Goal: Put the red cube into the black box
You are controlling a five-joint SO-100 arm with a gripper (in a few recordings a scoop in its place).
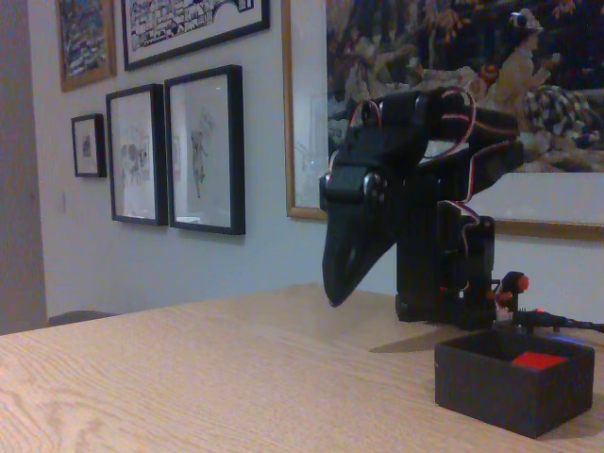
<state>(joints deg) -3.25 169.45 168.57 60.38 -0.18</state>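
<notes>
wall (264,255): white, fills the background of the fixed view, hung with framed pictures.
big painting (444,85): gold-framed, upper right, crowd scene with figures, partly hidden behind the arm.
table (189,377): light wood grain, runs across the whole lower half, seen from a low angle near its surface.
framed prints (203,146): black frames on the left wall, two tall ones side by side with pale sketches, one tiny frame further left, two more cut off at the top edge.
arm (444,189): black, folded over itself at right of centre, red and white wires looping over the top joint, base standing on the table behind the box.
gripper (338,283): black, points down and left, tip hanging above the table, well apart from the box. fingers look pressed together into one dark wedge, no gap seen, nothing in them.
black box (500,387): matte, low walls, no lid, sits on the table at lower right, in front of the arm base.
red cube (538,360): inside the black box, only its top face shows over the rim, toward the right side.
knob (516,282): small orange-red, on the arm base just above and behind the box.
</notes>
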